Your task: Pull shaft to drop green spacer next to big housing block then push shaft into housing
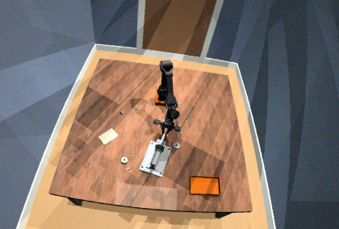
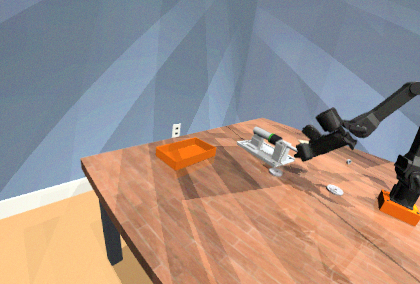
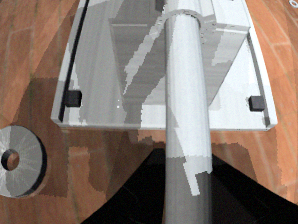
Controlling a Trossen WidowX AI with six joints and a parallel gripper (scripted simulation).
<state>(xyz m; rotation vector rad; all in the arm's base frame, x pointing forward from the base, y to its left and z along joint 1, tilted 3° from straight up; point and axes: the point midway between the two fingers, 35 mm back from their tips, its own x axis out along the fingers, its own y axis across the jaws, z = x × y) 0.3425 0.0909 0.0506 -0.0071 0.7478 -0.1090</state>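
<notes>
My gripper (image 1: 165,132) (image 2: 298,152) (image 3: 178,158) is shut on the free end of the shaft (image 1: 163,139) (image 2: 288,146) (image 3: 186,85), one dark finger on each side. The light grey shaft runs through the near support block (image 2: 281,151) (image 3: 147,50) towards the grey cylindrical housing (image 1: 156,158) (image 2: 259,132), on the white base plate (image 1: 146,164) (image 3: 95,112). The green spacer (image 1: 159,150) (image 2: 271,137) shows as a band beside the housing, in line with the shaft, with a black part (image 2: 275,139) on its near side. Any gap between green spacer and housing is too small to tell.
A grey disc (image 1: 176,145) (image 2: 275,172) (image 3: 30,160) lies beside the base plate. Another disc (image 2: 335,189) lies nearer the arm. A cream ring (image 1: 124,160), a cream slab (image 1: 108,136) and small bits lie on the other side. An orange tray (image 1: 205,185) (image 2: 185,154) stands farther off.
</notes>
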